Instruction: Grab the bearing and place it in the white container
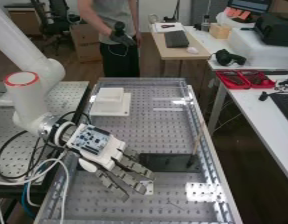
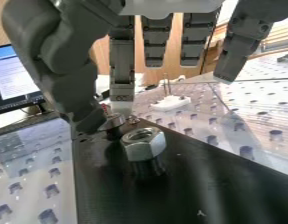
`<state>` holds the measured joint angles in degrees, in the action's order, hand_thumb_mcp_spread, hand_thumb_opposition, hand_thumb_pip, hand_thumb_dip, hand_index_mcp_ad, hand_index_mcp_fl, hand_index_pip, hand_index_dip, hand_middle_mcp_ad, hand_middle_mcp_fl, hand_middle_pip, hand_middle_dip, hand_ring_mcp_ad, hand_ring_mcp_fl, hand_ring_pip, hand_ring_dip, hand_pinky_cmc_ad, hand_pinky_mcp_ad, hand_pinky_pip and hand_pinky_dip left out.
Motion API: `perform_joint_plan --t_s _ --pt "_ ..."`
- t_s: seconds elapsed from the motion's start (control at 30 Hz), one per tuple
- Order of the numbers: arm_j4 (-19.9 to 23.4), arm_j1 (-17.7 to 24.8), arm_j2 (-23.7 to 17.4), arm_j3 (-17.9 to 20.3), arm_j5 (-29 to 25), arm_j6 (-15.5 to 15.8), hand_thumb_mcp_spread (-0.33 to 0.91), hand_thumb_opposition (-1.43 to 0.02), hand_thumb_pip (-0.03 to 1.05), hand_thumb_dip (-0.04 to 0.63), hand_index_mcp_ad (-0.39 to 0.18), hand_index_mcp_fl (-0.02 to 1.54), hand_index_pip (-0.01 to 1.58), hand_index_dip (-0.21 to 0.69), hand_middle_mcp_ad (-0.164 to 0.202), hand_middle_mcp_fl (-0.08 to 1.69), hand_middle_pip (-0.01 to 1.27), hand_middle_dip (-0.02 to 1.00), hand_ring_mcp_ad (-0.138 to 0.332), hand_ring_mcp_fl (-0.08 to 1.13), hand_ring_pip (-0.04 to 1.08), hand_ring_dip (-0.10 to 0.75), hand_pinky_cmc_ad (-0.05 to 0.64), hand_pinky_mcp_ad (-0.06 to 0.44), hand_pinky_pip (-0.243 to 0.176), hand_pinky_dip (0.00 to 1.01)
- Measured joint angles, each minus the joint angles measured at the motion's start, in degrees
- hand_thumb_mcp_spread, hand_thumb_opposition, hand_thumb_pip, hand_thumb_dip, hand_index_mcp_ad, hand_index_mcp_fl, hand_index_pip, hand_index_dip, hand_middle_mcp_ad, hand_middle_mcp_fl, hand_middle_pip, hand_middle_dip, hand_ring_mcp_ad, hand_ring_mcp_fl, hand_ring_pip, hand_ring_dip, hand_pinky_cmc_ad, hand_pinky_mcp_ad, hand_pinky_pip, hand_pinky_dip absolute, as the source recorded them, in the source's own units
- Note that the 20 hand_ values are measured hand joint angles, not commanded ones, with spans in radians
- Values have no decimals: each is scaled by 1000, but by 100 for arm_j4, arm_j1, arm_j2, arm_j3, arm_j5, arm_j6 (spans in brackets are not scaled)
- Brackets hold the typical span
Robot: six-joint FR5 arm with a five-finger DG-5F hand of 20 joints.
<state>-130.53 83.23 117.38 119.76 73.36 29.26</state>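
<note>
The hand (image 1: 109,156) is near the bearing (image 2: 115,120), axis roughly horizontal.

The bench (image 1: 146,131) had a grey top with regular rows of holes, bordered by a raised metal rim (image 1: 216,172). Bright glare lay on it near the right rim in the high view, and fainter glare toward the far end. The white container (image 1: 111,107) stood near the far left corner, its square base flat on the top and a narrower block rising above it. A black board (image 1: 171,162) lay crosswise in the nearer half, its right end near the right rim. Just nearer was a small pale plate (image 1: 149,188). In the wrist view, a white base (image 2: 171,103) with thin upright pins stood apart from the board.
</note>
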Motion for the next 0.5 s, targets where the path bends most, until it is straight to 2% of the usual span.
perform_joint_plan --t_s 0.5 --pt "101 40 8 73 -60 42 333 -812 794 253 -66 40 1457 122 44 7 133 227 145 -2 162 108 379 312 -105 513"
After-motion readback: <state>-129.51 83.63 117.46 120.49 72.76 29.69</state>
